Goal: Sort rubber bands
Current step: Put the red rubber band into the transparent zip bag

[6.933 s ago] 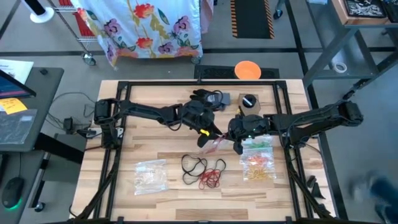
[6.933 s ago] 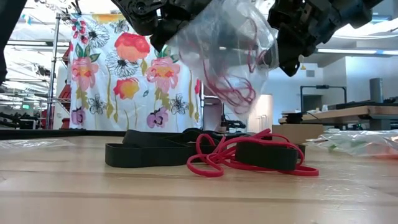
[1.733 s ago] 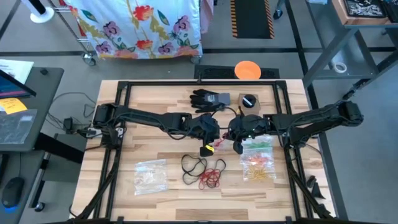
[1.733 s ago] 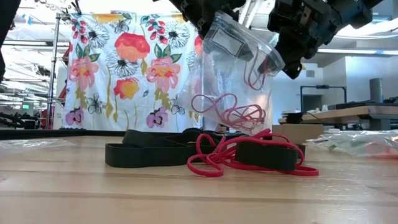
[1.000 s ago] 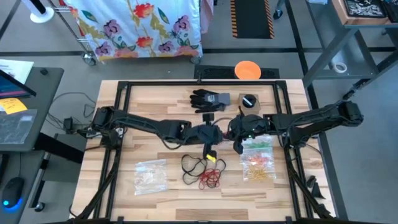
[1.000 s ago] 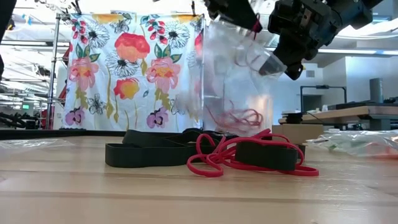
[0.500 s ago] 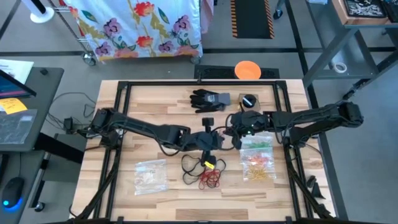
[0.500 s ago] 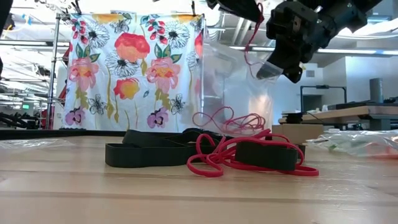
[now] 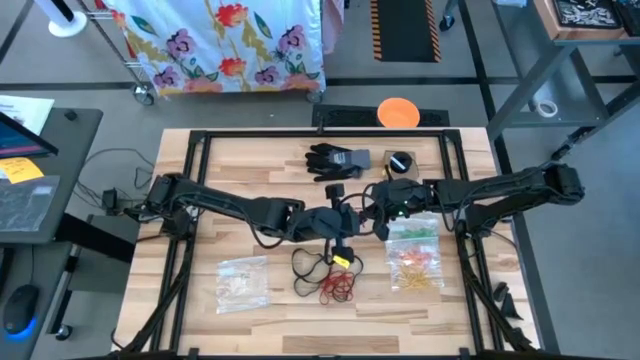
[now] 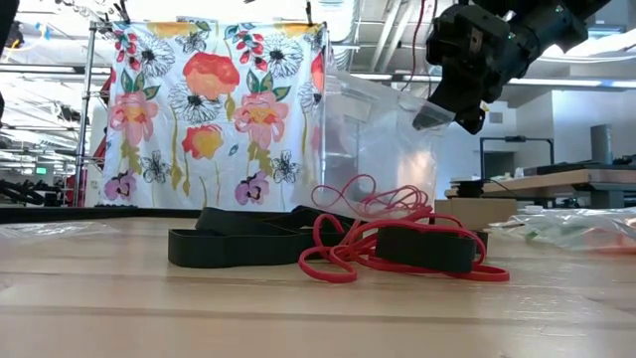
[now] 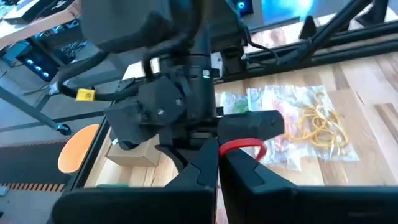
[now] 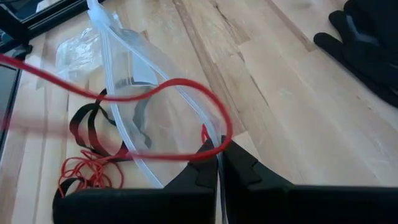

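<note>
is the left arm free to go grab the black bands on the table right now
Probably not yet: the left gripper is shut on a red band, which the right gripper also pinches with the clear bag. The black bands lie partly under red ones just below.

Rubber bands lie in several groups on the wooden table. Near the middle front, wide black bands [image 9: 311, 264] lie flat in loose loops, with a tangle of thin red bands [image 9: 340, 287] just beside them on the right and nearer the front edge. In the low view the red loops [image 10: 397, 247] drape over the black ones [image 10: 234, 245]. One thin red band [image 12: 180, 121] is stretched in a curve above the table. To the right lie mixed green, orange and yellow bands [image 9: 415, 255]; to the left, pale yellowish ones [image 9: 241, 283]
</note>
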You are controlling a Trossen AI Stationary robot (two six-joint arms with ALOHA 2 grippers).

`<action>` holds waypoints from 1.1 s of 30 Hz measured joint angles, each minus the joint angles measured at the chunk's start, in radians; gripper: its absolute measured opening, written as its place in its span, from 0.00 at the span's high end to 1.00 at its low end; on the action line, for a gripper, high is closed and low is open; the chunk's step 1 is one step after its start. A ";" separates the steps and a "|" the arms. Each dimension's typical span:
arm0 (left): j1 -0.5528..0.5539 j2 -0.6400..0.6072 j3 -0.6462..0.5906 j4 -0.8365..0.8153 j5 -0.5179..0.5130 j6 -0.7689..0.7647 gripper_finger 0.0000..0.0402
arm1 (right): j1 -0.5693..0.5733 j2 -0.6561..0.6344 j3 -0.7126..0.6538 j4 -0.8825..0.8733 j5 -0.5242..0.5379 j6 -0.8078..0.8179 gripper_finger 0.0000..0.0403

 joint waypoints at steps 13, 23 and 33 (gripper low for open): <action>-0.010 0.000 0.065 0.003 -0.011 -0.073 1.00 | 0.000 0.000 0.000 0.000 0.000 0.000 0.97; 0.013 0.000 0.065 -0.040 -0.037 -0.084 1.00 | 0.000 0.000 0.000 0.000 0.000 0.000 0.97; 0.066 0.000 0.065 -0.144 -0.093 -0.133 1.00 | 0.000 0.000 0.000 -0.007 0.000 -0.001 0.97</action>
